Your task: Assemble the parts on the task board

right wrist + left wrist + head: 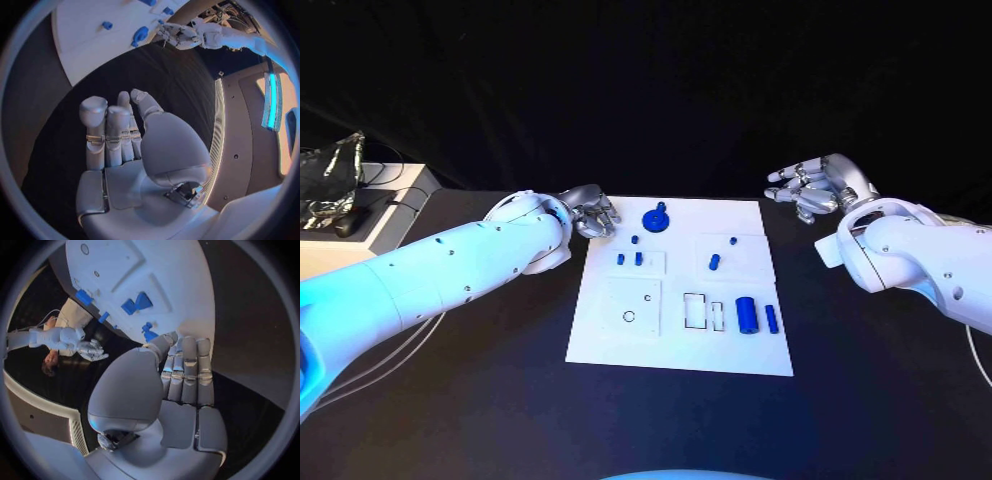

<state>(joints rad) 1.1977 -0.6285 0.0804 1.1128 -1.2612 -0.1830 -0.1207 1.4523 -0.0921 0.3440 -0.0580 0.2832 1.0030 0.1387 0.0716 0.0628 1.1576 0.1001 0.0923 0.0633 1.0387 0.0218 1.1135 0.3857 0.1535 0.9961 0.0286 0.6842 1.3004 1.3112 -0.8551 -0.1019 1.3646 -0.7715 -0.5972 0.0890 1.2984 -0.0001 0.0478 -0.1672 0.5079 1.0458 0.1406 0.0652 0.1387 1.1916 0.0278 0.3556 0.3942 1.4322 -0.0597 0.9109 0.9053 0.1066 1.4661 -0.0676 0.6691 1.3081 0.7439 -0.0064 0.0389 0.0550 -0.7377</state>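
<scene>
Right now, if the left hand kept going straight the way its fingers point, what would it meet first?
Probably the white board's far left corner, with a small blue part just ahead of the left hand's fingertips. Height above the table is unclear.

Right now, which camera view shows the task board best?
The head view: the whole task board lies flat there with its blue parts. The left wrist view shows it beyond the left hand; the right wrist view shows one corner.

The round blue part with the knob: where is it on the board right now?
In the head view, the round blue part lies at the task board's far edge, nearer the left hand, which is not touching it.
</scene>
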